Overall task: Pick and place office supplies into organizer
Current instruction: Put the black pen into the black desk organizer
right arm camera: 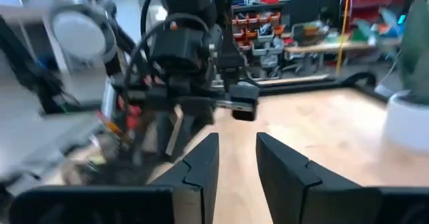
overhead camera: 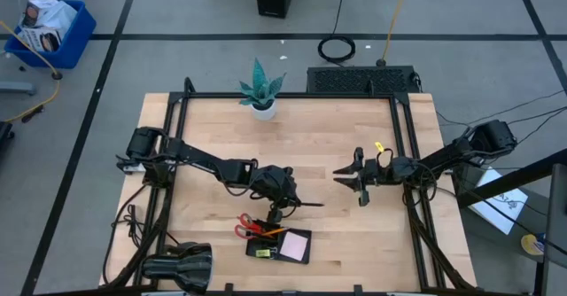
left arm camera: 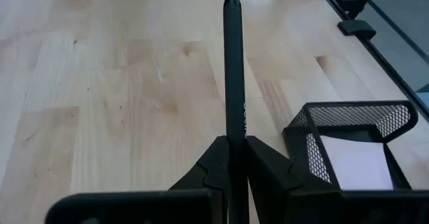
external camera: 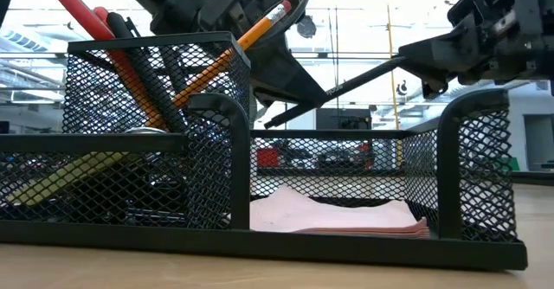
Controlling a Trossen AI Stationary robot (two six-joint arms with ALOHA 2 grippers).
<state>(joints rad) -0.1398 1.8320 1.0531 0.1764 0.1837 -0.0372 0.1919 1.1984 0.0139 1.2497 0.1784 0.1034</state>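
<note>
left gripper: My left gripper [overhead camera: 285, 198] hung over the table's near middle, just above the organizer's far edge. Its fingers [left arm camera: 208, 174] were pinched tight on a thin black pen [left arm camera: 233, 70], held near its middle.
right gripper: My right gripper [overhead camera: 354, 179] waited well to the right, over bare wood, holding nothing; its fingers [right arm camera: 201, 163] stood part-way apart.
pen, where: In the air, off the table, beside the organizer [overhead camera: 279, 245], not yet in any compartment.
pen, long axis: In the high view it lay roughly level, running left to right, with one end pointing right toward the other arm. In the low view it slanted upward across the gap above the note-pad compartment.
pen, handling: I judged it light, stiff and smooth. A round barrel gripped near the middle could swivel between the pads. The hold near the middle helped steady it, and still left a length free to feed into a slot.
organizer: Black mesh tray at the near edge. The tall left compartment held red-handled scissors [external camera: 78, 8], an orange pencil [external camera: 251, 31] and dark pens, all leaning.
note pad: A pale pink pad [external camera: 333, 213] lay flat in the low right compartment.
next, as I judged: The pen needed tipping toward upright before going into the crowded tall compartment; the leaning handles could block its tip.
</note>
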